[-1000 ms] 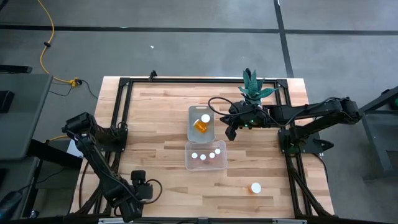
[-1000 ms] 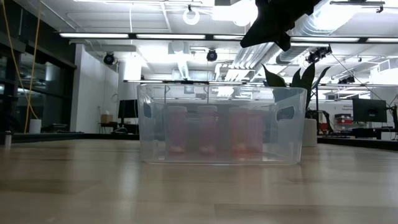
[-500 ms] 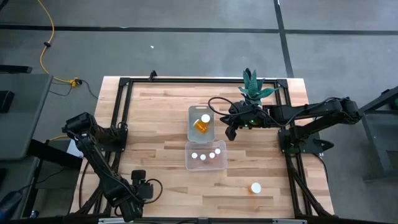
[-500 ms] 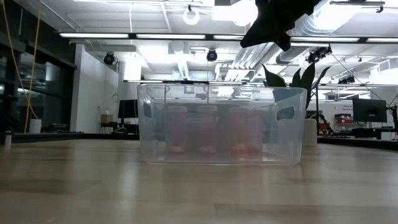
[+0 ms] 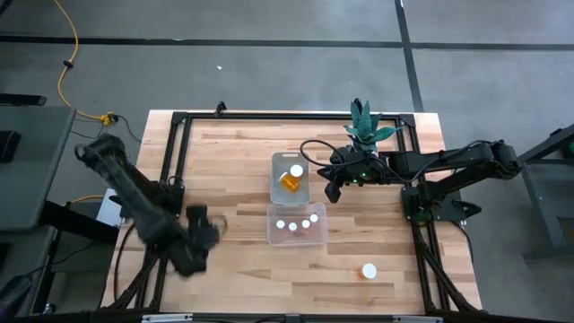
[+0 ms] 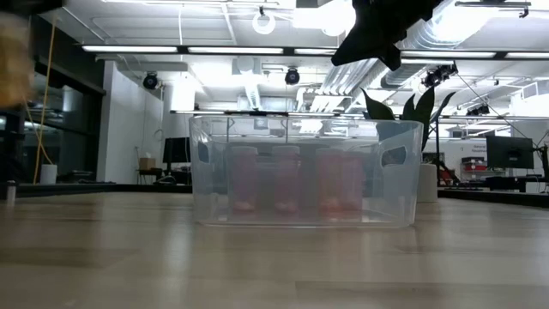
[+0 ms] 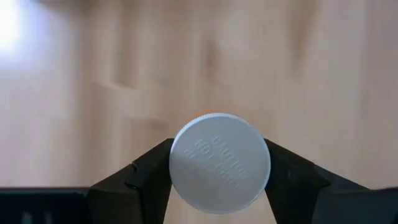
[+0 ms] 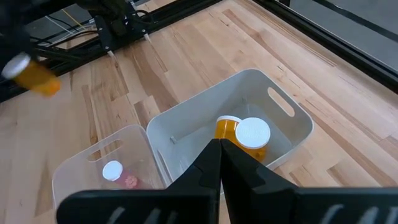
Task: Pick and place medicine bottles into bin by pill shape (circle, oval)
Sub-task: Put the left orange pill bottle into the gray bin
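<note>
My left gripper [image 5: 206, 229] is over the table's left half, left of the bins, shut on a medicine bottle whose white cap [image 7: 220, 163] shows low in the middle of the left wrist view. The orange bottle also shows in the right wrist view [image 8: 31, 74], blurred and up in the air. My right gripper [image 5: 334, 187] is shut and empty above the right side of the far white bin [image 5: 278, 184], where one bottle [image 5: 291, 178] lies on its side. The near clear bin [image 5: 273, 235] holds four upright bottles [image 5: 293, 226]. Another bottle [image 5: 369, 270] stands on the table at the near right. My left gripper pinches the bottle at its round white cap [image 7: 180, 168], one finger [image 7: 149, 177] on each of two opposite sides of the cap's rim. The fingers come from above, pointing down. The bottle hangs upright below them, lifted clear of the table.
A potted plant [image 5: 362, 126] stands at the table's far edge behind my right gripper. A black frame [image 5: 179, 121] runs around the table top. Bare wood [image 5: 224, 161] lies left of the bins.
My left arm has swung quickly up from the table's near left edge toward the far edge and the bins, and shows blurred. My right arm has kept still.
</note>
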Controlling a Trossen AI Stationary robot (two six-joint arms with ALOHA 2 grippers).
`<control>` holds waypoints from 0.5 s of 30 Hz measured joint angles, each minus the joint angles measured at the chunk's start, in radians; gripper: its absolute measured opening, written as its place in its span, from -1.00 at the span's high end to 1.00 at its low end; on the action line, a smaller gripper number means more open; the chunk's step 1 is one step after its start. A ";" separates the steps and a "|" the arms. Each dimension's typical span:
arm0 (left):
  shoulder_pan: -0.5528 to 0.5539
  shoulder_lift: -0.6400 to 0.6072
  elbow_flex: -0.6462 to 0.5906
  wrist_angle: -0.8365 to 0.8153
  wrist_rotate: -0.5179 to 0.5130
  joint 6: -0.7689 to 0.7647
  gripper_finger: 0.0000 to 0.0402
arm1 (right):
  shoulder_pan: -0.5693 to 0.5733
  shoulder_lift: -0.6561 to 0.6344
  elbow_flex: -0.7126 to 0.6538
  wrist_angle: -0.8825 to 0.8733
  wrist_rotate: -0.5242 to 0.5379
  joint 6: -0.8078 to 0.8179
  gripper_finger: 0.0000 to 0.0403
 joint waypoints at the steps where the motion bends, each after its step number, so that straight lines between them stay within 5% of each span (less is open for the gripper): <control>1: 0.040 -0.046 0.000 -0.023 -0.027 0.032 0.01 | 0.000 0.000 0.000 0.000 0.000 0.003 1.00; 7: 0.406 -0.229 0.000 0.031 -0.090 0.364 0.02 | 0.000 0.000 0.000 0.000 0.000 0.006 1.00; 15: 0.835 -0.111 0.003 0.389 0.043 0.867 0.01 | 0.000 0.000 0.000 0.008 0.008 0.015 1.00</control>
